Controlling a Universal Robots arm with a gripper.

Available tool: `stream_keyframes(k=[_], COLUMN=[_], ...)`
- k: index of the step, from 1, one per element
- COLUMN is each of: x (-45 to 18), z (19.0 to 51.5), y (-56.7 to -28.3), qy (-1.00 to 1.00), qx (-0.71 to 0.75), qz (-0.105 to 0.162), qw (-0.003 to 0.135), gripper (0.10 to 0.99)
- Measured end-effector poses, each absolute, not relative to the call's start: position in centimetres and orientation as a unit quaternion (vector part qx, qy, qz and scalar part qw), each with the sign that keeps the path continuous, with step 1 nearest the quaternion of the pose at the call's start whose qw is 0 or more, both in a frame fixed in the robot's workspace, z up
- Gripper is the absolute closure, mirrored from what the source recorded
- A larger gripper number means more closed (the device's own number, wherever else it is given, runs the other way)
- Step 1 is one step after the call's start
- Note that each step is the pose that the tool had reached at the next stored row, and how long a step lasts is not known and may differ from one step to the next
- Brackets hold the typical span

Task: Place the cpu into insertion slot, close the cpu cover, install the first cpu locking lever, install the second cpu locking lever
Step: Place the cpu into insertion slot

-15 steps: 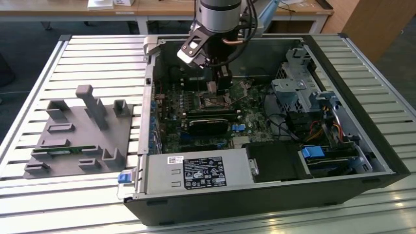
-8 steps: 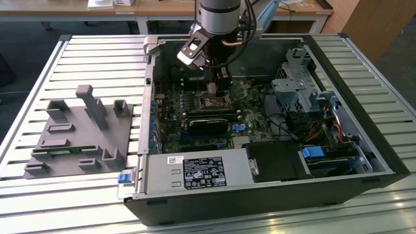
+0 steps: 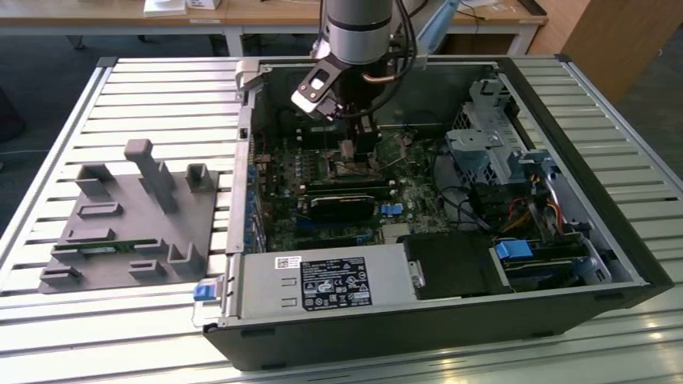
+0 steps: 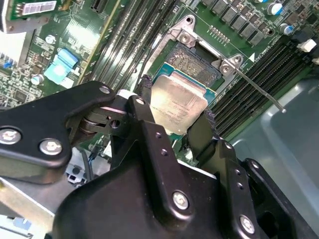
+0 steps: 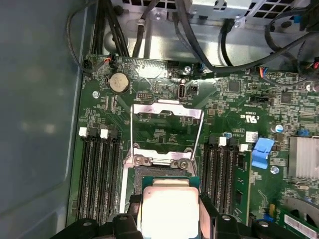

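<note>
On the exterior view's left, a grey plastic tray (image 3: 133, 220) of moulded holders lies on a table (image 3: 64, 320) of pale metal slats. Just beside it, toward the middle, an open black computer case (image 3: 427, 336) lies on its side on the same slats. A silver power box (image 3: 320, 284) sits at its near edge and a green board (image 3: 283, 230) lies inside. My arm (image 3: 357, 32) comes down into the case, and my claw (image 3: 350, 148) hangs over the board's middle. On the exterior view's right, the case holds a metal drive cage (image 3: 485, 136) and bundled cables (image 3: 469, 208). Behind the table are a wooden desk (image 3: 267, 12), a dark floor (image 3: 43, 56) and a wooden cabinet (image 3: 619, 40).

In the second wrist view my claw is closed on the chip (image 4: 179, 102), with a black finger (image 4: 144, 87) on each of two opposite edges. The chip's silver top faces up, over the near part of the socket (image 4: 194, 62); I cannot tell whether it touches. In the first wrist view the cover (image 5: 167, 110) lies flipped open beyond the socket, and two thin wire levers (image 5: 130, 139) run along its sides
</note>
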State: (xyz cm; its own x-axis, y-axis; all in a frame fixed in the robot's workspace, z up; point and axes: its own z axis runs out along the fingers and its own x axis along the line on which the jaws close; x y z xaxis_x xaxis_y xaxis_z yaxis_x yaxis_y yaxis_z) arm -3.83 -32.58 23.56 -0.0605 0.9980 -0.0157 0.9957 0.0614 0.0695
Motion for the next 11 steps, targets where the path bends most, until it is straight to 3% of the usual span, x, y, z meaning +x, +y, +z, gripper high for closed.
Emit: stream_keyframes(k=[11], x=[-4.0], z=[21.9], y=[-32.5], qy=[0.725], qx=[0.687], qz=[0.020], qw=[0.030], gripper=[0.545])
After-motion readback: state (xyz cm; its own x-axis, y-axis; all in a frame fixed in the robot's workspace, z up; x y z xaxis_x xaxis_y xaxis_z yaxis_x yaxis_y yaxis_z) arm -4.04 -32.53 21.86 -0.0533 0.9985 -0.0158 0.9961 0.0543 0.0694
